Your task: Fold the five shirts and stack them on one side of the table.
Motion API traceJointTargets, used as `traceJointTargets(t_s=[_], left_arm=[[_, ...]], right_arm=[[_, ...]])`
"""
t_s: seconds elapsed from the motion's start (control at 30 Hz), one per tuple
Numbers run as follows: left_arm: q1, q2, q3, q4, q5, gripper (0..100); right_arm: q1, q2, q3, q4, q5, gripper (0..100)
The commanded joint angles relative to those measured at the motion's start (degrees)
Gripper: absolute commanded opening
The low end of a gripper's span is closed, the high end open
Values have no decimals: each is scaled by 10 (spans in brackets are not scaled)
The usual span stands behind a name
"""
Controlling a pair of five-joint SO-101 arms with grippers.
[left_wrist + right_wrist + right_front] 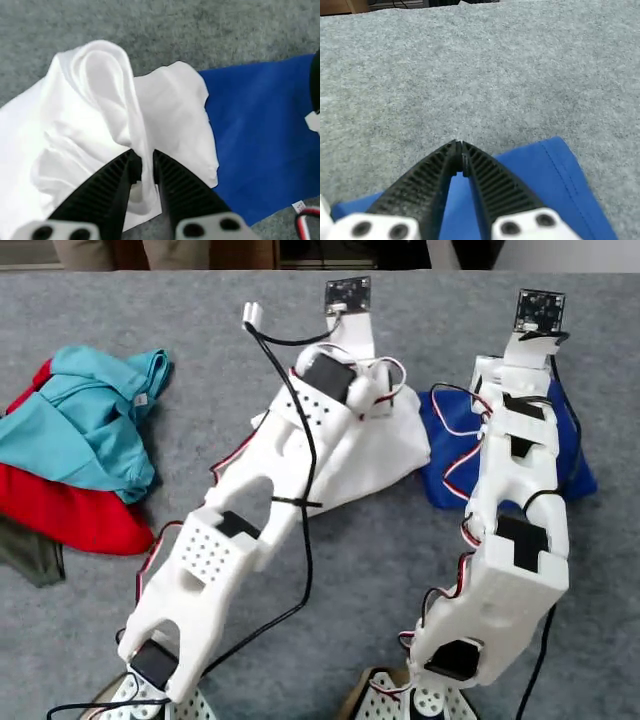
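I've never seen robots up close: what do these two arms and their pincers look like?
The left arm and right arm are white plastic shells with black motor blocks; some panels are dotted with holes. Red, white and black wires loop along the joints; a black cable crosses the left arm. The left gripper and right gripper have black ribbed fingers.

On the grey table the left arm stretches over a crumpled white shirt in the middle, the right arm lies over a blue shirt just beside it, and well apart a teal shirt lies heaped on a red shirt and a dark shirt.
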Motion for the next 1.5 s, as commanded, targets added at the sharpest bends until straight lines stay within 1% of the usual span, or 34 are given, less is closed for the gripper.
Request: traceJointTargets(t_s=[0.0,0.13,0.37,0.47,0.57,0.87,0.93,1.03,1.1,1.23,1.33,1.47], left_arm=[[18,8,-71,1,7,20],[32,23,-99,-4,23,20],[32,41,-105,-33,32,21],[33,41,-105,-47,32,21],[33,41,-104,-61,34,21],[33,41,-105,-59,33,22],[33,41,-105,-59,33,42],[33,40,-105,-55,35,126],[30,39,-105,-54,47,163],[27,36,-106,-47,57,162],[1,29,-121,-31,56,147],[-84,24,-173,38,56,89]], right_arm=[[6,-12,-15,-15,-3,5],[8,-12,-15,-15,-4,5],[15,-12,-15,-15,-7,5],[19,-13,-15,-15,-31,5],[19,-13,-15,-15,-34,5],[19,-13,-15,-15,-34,5],[18,-14,-15,-12,-34,5],[18,-14,-15,-11,-35,5],[18,-14,-14,-11,-35,5],[16,-14,-14,-11,-35,5],[16,-14,-14,-11,-34,5],[15,-14,-14,-11,-34,5]])
